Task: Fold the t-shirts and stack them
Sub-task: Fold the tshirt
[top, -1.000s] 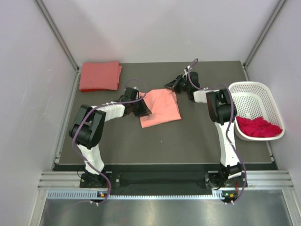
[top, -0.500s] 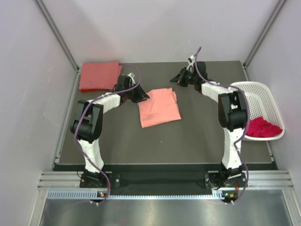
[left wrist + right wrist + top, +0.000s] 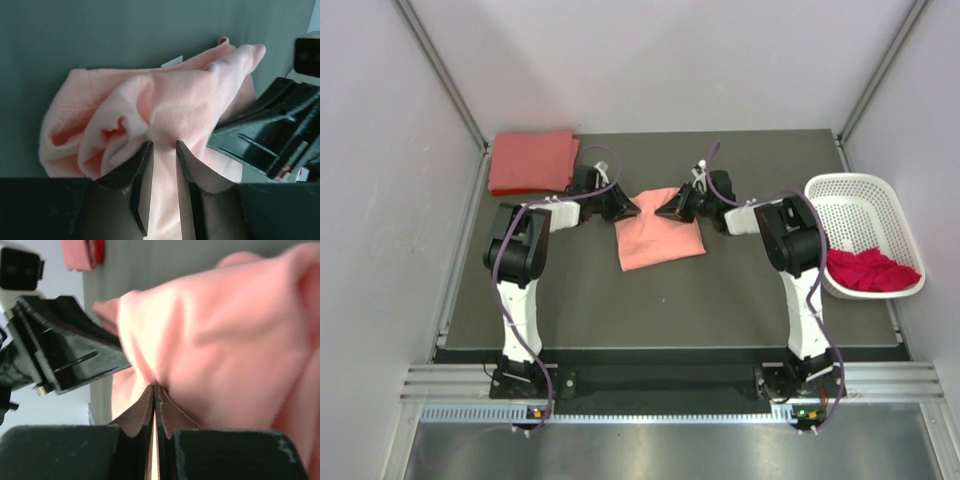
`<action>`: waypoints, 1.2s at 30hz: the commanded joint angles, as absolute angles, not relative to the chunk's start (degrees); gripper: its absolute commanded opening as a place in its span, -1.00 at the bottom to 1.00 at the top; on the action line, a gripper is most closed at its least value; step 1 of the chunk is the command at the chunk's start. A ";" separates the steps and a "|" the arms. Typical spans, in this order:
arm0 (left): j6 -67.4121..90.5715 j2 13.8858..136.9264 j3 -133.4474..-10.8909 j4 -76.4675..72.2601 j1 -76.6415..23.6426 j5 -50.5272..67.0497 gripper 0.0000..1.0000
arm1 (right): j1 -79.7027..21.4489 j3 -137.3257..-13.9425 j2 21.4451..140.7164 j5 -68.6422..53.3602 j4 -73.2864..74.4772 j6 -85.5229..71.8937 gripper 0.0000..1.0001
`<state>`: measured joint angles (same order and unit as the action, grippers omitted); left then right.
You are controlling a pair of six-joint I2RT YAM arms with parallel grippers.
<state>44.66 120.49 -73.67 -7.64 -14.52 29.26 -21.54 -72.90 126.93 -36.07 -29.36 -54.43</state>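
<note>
The salmon-pink t-shirt (image 3: 658,238) lies folded at the table's centre. My left gripper (image 3: 628,208) is at its back-left corner and my right gripper (image 3: 663,208) at its back edge, tips facing each other. In the left wrist view the left gripper (image 3: 162,145) is slightly open over the pink shirt (image 3: 165,95). In the right wrist view the right gripper (image 3: 154,386) is pinched shut on the shirt (image 3: 220,340). The coral-red t-shirt (image 3: 530,161) lies folded at the back left. The magenta-red t-shirt (image 3: 865,270) lies crumpled in the basket.
The white perforated basket (image 3: 860,195) stands at the right edge of the dark mat (image 3: 740,300). Grey walls close in the back and both sides. Each wrist view shows the other gripper's black body close by.
The right gripper swung from behind the shirt forward onto its back edge. The left gripper moved from the shirt's left side to its back-left corner. The shirt's back edge is now bunched.
</note>
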 commanded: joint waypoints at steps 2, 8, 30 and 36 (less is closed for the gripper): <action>46.93 121.99 -75.50 -13.01 -13.10 27.08 -0.39 | -20.04 -78.22 130.33 -34.90 -35.42 -55.64 -1.00; 50.36 124.98 -76.73 -13.18 -11.52 24.43 -0.38 | -17.06 -83.49 133.85 -34.45 -32.70 -55.37 -1.00; 41.40 126.65 -93.86 2.55 -8.61 16.87 -0.31 | -12.66 -97.47 135.36 -29.79 -5.29 -44.22 -1.00; 42.19 116.13 -86.94 0.88 -9.93 20.30 -0.29 | -13.62 -99.84 129.21 -29.18 2.10 -36.48 -1.00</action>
<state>43.44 124.68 -89.45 0.73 -8.69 17.56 -13.04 -97.06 135.13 -29.95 -2.72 -41.71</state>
